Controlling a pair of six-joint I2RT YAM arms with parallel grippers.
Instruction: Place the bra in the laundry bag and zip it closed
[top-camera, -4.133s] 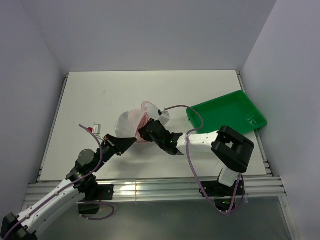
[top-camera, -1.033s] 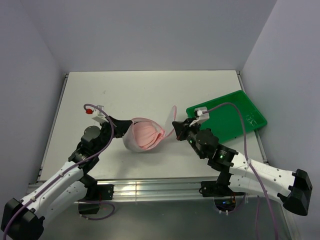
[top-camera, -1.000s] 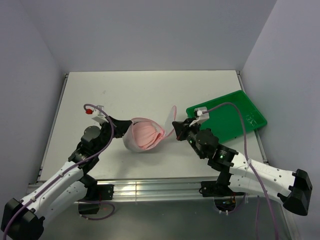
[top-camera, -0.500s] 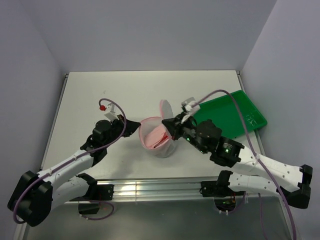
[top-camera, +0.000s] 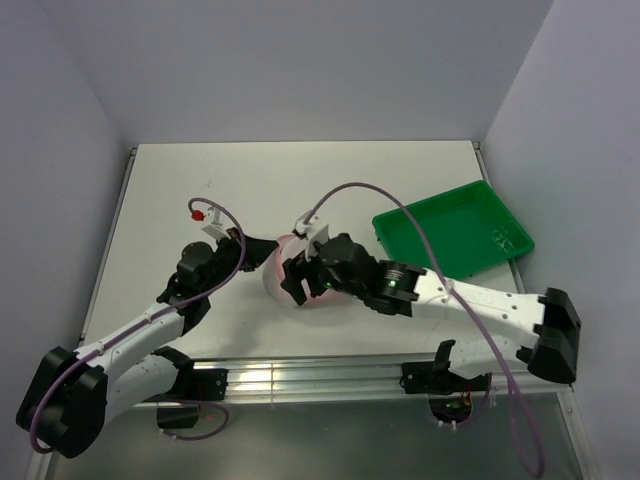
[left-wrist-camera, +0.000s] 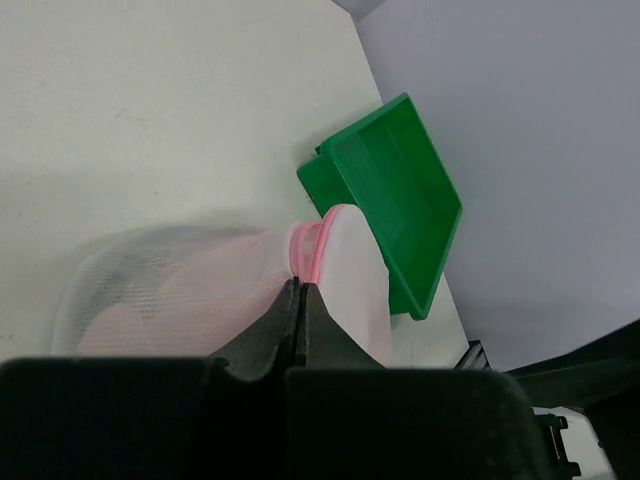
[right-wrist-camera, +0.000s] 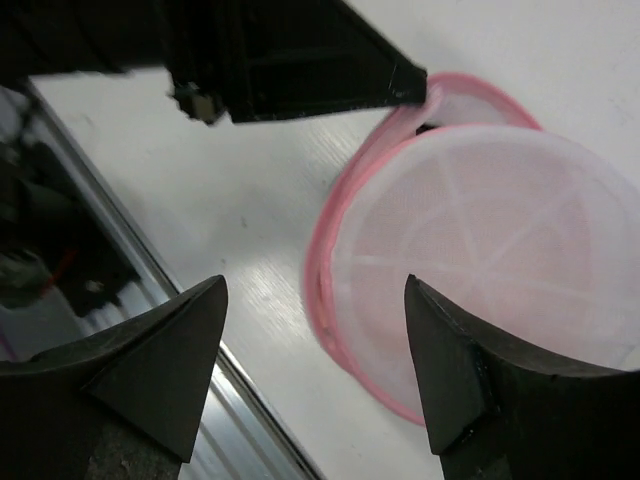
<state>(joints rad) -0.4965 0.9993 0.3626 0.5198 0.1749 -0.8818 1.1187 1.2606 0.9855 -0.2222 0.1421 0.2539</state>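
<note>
The laundry bag (top-camera: 312, 290) sits on the table between the arms, a white mesh pouch with a pink zipper rim (right-wrist-camera: 330, 270). Its domed lid (right-wrist-camera: 490, 240) lies down over it. The bra (left-wrist-camera: 150, 320) shows as pale pink fabric through the mesh, inside the bag. My left gripper (top-camera: 268, 250) is shut on the pink rim (left-wrist-camera: 305, 255) at the bag's left side; it also shows in the right wrist view (right-wrist-camera: 290, 60). My right gripper (right-wrist-camera: 316, 280) is open and empty, hovering over the bag's near-left rim (top-camera: 295, 278).
A green plastic tray (top-camera: 452, 224) stands at the right, also seen in the left wrist view (left-wrist-camera: 390, 190). The table's near edge with its metal rail (right-wrist-camera: 230, 400) runs just below the bag. The right arm's cable (top-camera: 400, 215) arches over the table.
My right gripper has let go and swung left over the bag, now open. The lid that stood up has dropped down over the bag. My left gripper still pinches the rim.
</note>
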